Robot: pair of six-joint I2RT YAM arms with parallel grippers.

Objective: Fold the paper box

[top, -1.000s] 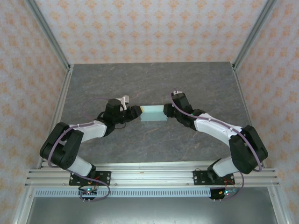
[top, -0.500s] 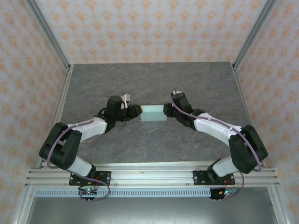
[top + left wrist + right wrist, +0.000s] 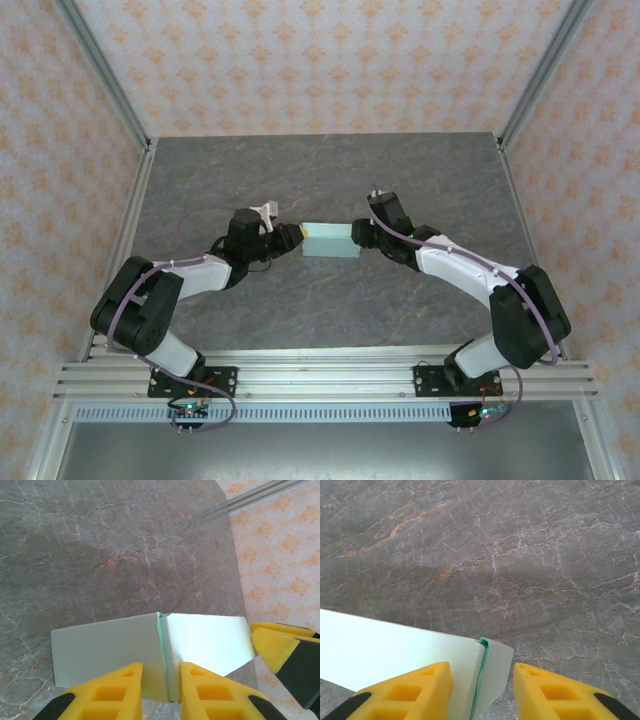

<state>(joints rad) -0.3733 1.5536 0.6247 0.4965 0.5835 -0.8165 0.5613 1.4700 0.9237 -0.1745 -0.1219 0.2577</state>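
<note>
**A:** Where is the paper box?

**B:** Near the middle of the grey marbled worktop, between the two arms. It is pale mint-green card, folded into a long, flat-sided shape that runs left to right. Each short end meets one arm.

**A:** What about the left end effector?

**B:** It sits at the box's left end. Its wrist camera shows two yellow fingers straddling a raised folded seam of the card, with only a slim gap between them. One finger looks to be against the card. I cannot tell whether both press on it, so I cannot say it is pinching.

**A:** And the right end effector?

**B:** It is at the box's right end. Its fingers are spread to either side of the end corner, where a greener inner edge shows along the fold. A sliver of worktop shows between the card's flap and the finger on the right of that view, so it is not pinching the card.

**A:** Does the box rest on the worktop?

**B:** I cannot tell from these views.
</note>
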